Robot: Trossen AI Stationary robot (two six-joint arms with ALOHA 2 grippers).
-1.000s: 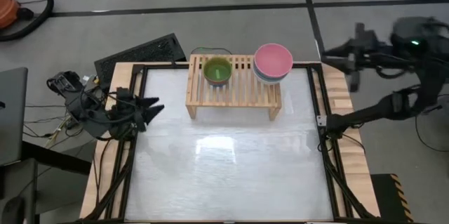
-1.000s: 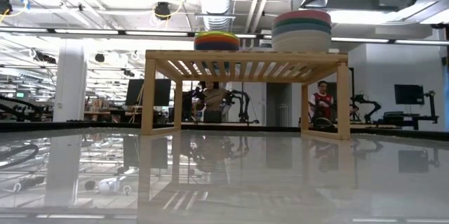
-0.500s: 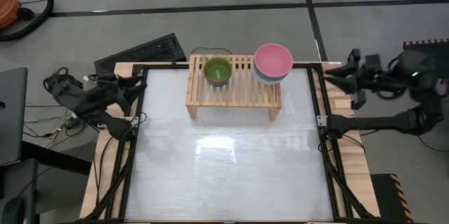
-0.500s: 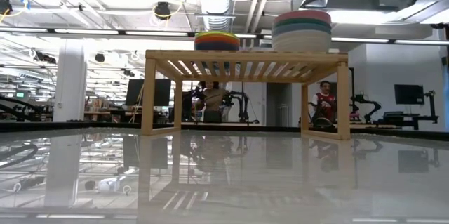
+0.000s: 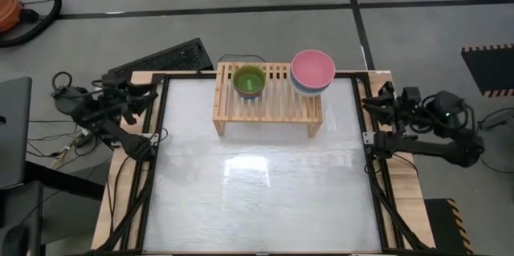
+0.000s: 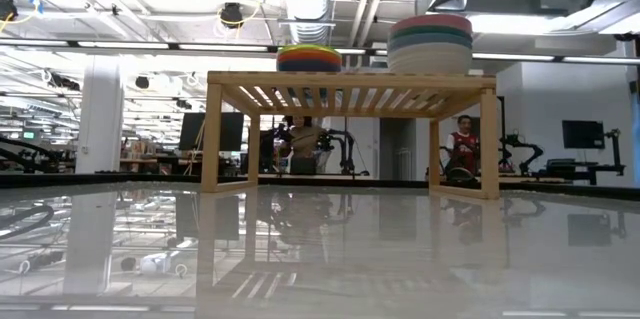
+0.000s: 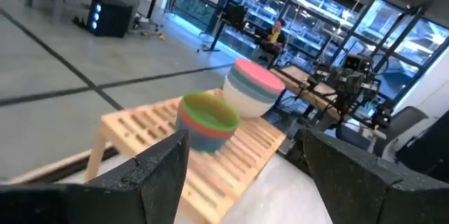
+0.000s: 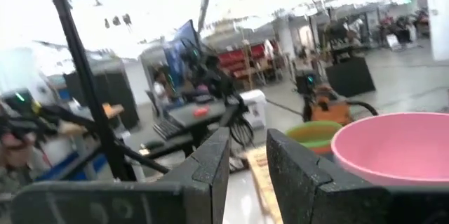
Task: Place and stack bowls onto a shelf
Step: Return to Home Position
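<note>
- Step in hand: return to rest; stacking looks finished.
- Left tool (image 5: 143, 95), spread and empty, sits off the worktop's (image 5: 257, 192) left edge; right tool (image 5: 374, 102), fingers slightly apart and empty, off its right.
- Next move likely needs only folding both arms home.
- Count: one shelf (image 5: 278, 99) at the worktop's far side, carrying two stacks of bowls (image 6: 430, 47): lime-topped stack (image 5: 249, 81) and pink-topped stack (image 5: 312, 70), seemingly four deep each.

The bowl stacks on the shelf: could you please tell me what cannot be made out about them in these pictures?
- High view: the lime green bowl and the pink bowl cover most of each bowl nested beneath them.
- Low view: the shelf hides both stacks' bases; their rim bands are too thin to count.
- Right wrist view: the picture's edge cuts off the pink bowl, which hides part of the lime green bowl.
</note>
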